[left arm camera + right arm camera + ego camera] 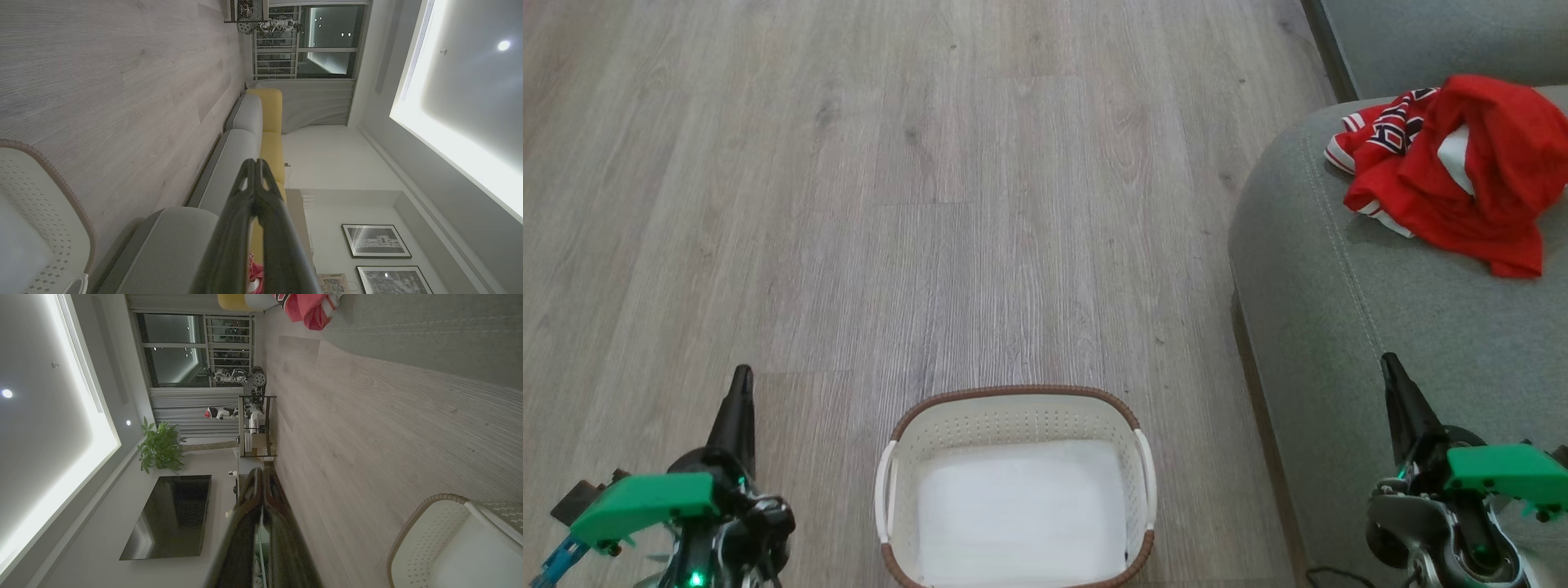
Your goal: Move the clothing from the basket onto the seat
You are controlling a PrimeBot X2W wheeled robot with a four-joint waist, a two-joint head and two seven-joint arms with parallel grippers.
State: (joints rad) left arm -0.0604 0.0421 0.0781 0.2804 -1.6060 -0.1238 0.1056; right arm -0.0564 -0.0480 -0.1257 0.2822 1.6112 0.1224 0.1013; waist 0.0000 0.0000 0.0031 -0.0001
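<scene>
The red clothing (1462, 167) with white striped trim lies crumpled on the grey-green seat (1380, 310) at the right of the head view. The white perforated basket (1013, 412) with a brown rim stands on the floor at the bottom centre, nothing inside but its white bottom. My left gripper (742, 376) is shut and holds nothing, left of the basket above the floor. My right gripper (1390, 361) is shut and holds nothing, over the seat's front. In the right wrist view the clothing (310, 308) shows at the top and the basket (441, 539) at the lower right.
Grey wood floor (931, 204) stretches ahead and to the left of the basket. The sofa (241, 147) with yellow cushions runs along a wall. Across the room stand a dark screen (171, 516), a potted plant (159, 447) and a small shelf (255, 426).
</scene>
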